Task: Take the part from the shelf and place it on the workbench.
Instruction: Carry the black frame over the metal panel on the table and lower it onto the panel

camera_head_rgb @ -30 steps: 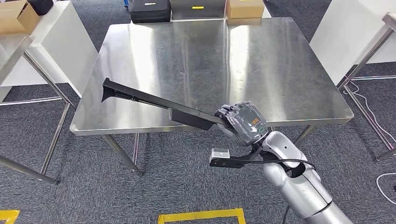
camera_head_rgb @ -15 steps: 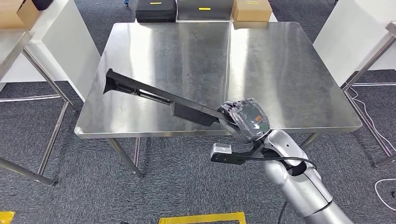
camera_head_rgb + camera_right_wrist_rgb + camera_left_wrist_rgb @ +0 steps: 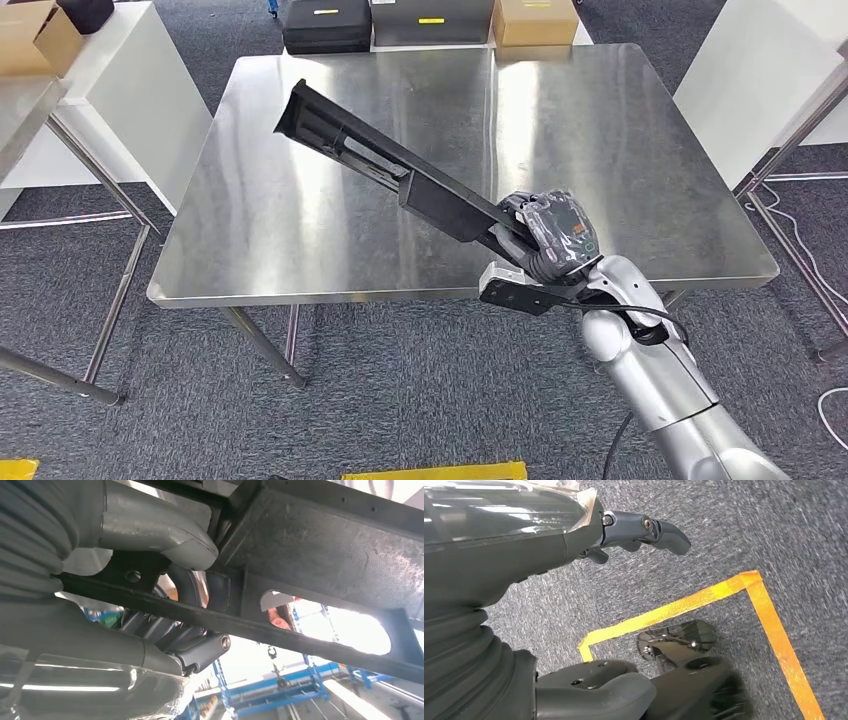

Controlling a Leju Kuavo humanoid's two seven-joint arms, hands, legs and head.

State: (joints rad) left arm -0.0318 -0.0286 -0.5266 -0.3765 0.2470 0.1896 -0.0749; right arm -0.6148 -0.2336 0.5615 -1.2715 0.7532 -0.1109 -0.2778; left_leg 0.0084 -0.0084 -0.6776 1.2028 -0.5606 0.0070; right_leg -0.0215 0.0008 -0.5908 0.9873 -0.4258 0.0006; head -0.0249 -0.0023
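A: The fingers [image 3: 195,650] of the right hand [image 3: 552,235] are wrapped round the near end of the part [image 3: 400,170], gripping it. In the right wrist view the thumb lies over one side of the black frame and the darker fingers curl under a thin bar of it.

B: And the fingers of the left hand [image 3: 524,555]?

A: They stick out over grey carpet [image 3: 734,525] with nothing between them, so that hand is open and empty. A strip of yellow tape [image 3: 704,602] makes a corner on the floor below it.

B: Largest thing first, then. The worktop [image 3: 620,150]?

A: A steel worktop, oblong, on thin metal legs. The part is a long black piece with slots cut in it. It runs from the right hand, at the near edge of the worktop, up and away to the left over the steel. Its far end is tilted up and looks clear of the surface; whether any of it touches the worktop I cannot tell.

B: Anything beyond the worktop?

A: Two dark cases [image 3: 325,25] and a cardboard box [image 3: 535,20] on a white surface past the far edge. Each dark case has a small yellow label, too small to read.

B: Any writing on the hand itself?

A: A small green mark and some red on its back, unreadable.
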